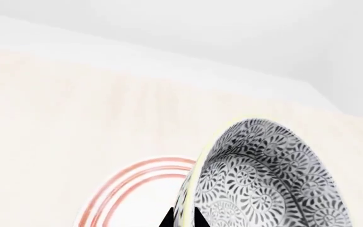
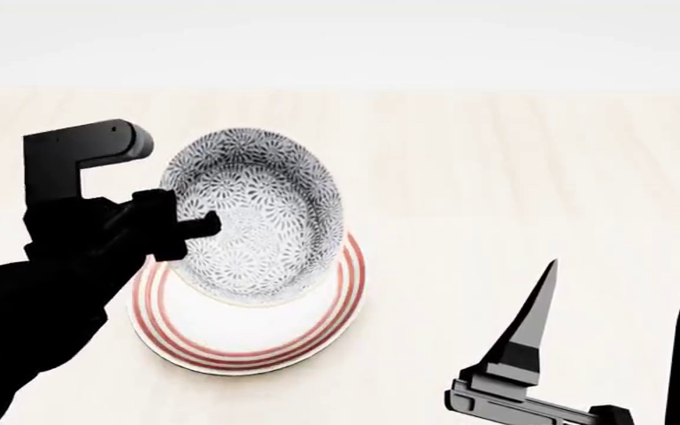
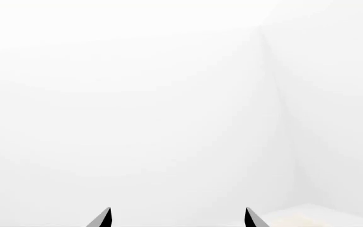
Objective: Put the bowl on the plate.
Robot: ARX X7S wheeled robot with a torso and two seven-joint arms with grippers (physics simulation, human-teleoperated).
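Observation:
The bowl (image 2: 251, 217), white with a dense dark floral pattern, hangs tilted above the plate (image 2: 258, 341), its opening turned toward the head camera. My left gripper (image 2: 192, 226) is shut on the bowl's left rim. In the left wrist view the two black fingertips pinch the bowl's rim (image 1: 188, 208), and the bowl (image 1: 270, 179) fills the area beside them with the plate's red rings (image 1: 131, 182) behind. The plate lies flat on the table, partly covered by the bowl. My right gripper (image 2: 618, 328) stands open at the lower right, holding nothing.
A pale wooden table (image 2: 529, 177) spreads under everything, ending at a white wall at the back. The right wrist view shows only white wall, a sliver of table (image 3: 307, 217) and the two spread fingertips (image 3: 102, 218).

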